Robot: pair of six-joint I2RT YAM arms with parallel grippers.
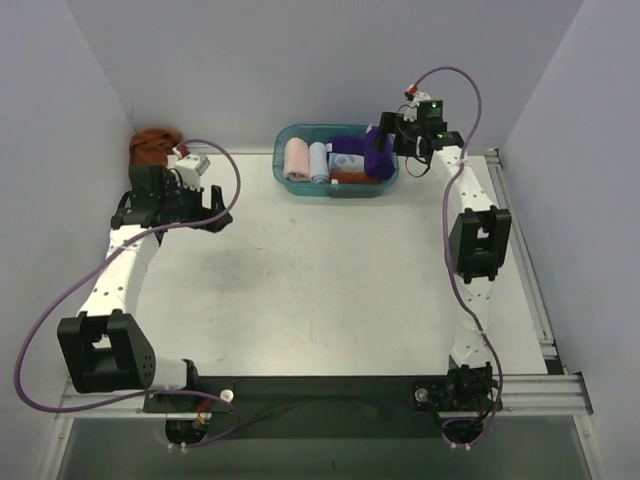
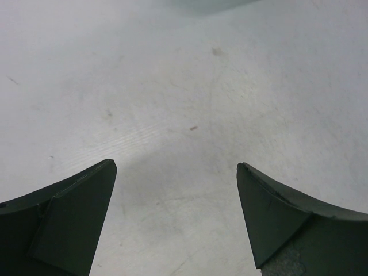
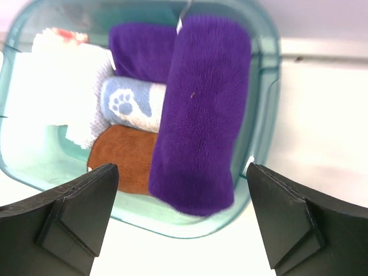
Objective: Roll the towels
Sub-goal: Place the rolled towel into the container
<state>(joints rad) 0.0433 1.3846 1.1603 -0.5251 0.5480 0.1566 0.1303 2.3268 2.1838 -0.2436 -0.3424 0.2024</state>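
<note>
Right gripper (image 3: 181, 171): jaws spread wide, holding nothing, hovering over right end of teal plastic bin (image 3: 270, 86) at table's far edge. Rolled purple towel (image 3: 201, 115) lies in bin between fingers, apart from both, along right wall, near end at rim. Beside it: second purple roll (image 3: 138, 52), pale blue cloth (image 3: 132, 103) printed with white paw mark, small brown roll (image 3: 123, 158).

Left gripper (image 2: 176, 165): wide open, holding nothing, above white tabletop (image 1: 320, 290). Rust-brown towel (image 1: 152, 145) bunched in far-left corner, behind it.

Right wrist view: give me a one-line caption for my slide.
Open right pincer above the teal bin, rolled purple towel lying beside a rolled brown towel.
</note>
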